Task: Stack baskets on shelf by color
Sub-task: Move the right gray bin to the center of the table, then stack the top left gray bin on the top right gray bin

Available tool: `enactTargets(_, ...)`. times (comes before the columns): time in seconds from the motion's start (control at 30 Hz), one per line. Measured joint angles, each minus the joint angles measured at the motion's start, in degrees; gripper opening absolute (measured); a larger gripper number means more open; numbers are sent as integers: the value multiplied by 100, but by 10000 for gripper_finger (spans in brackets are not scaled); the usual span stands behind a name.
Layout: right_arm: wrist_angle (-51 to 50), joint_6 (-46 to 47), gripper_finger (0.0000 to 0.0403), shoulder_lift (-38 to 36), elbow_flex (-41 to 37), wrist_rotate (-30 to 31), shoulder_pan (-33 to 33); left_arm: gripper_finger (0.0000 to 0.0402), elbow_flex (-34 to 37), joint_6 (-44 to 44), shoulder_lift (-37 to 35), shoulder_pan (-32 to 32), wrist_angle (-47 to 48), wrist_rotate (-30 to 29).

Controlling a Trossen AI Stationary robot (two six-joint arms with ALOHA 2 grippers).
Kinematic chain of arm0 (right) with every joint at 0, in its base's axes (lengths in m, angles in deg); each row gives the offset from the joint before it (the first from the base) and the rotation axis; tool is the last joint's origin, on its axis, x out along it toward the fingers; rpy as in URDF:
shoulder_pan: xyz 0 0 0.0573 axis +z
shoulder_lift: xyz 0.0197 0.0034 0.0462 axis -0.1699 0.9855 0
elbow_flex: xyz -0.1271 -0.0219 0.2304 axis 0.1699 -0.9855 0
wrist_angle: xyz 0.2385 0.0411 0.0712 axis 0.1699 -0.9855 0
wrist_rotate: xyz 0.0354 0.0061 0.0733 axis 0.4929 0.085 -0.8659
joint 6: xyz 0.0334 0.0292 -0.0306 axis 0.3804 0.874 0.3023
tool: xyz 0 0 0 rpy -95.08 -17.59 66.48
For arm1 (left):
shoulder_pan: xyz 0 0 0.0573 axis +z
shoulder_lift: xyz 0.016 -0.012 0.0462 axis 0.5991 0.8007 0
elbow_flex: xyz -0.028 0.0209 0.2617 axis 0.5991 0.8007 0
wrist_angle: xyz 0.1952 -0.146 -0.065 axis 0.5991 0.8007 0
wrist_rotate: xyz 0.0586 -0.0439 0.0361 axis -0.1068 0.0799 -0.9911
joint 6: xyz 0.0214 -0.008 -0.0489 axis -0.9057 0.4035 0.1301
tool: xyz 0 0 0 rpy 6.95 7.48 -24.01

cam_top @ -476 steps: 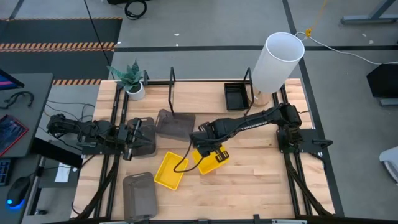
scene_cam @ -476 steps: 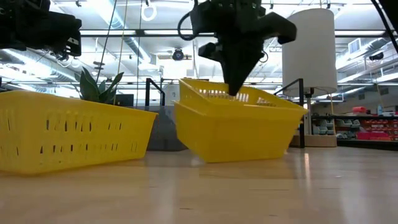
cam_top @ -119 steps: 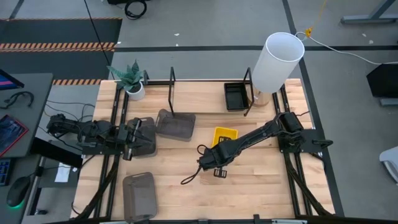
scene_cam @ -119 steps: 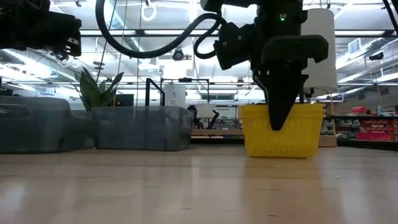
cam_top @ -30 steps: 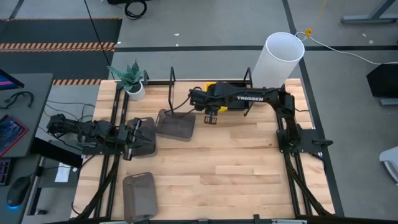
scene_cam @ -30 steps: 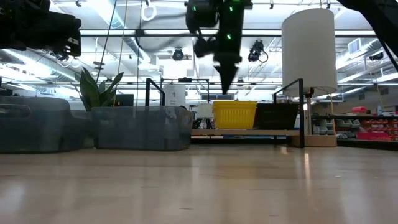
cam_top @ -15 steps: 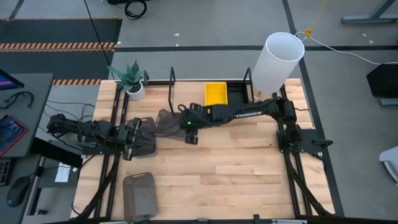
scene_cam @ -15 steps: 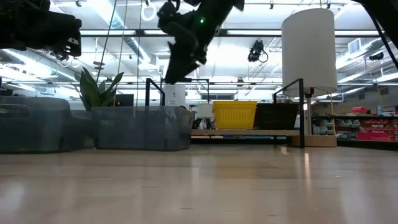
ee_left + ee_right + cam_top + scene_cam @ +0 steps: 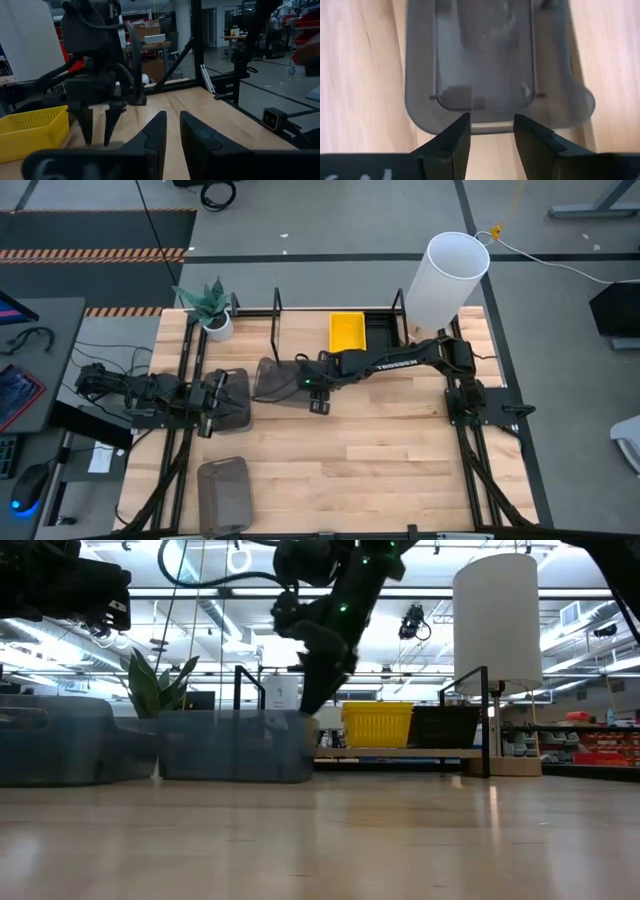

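right gripper [image 9: 489, 131] fingers apart above grey basket [image 9: 490, 60] rim, left gripper [image 9: 169, 131] slightly parted, idle over another grey basket [image 9: 232, 402]

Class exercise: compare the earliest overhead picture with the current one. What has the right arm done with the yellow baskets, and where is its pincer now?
The yellow baskets have left the table's middle and now sit on the shelf beside the black basket. The right pincer let go, swung left, and is open at the rim of a grey basket. The left pincer, plant and white cylinder stayed put.
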Motion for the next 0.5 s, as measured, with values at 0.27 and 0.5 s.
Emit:
enactTargets(0.27, -1975, 318, 154, -3, 572, -297, 211, 65, -2, 1, 0, 2, 2, -1)
enactTargets(0.5, -3732, 695, 154, -77, 662, -431, 379, 58, -1, 2, 1, 1, 2, -1)
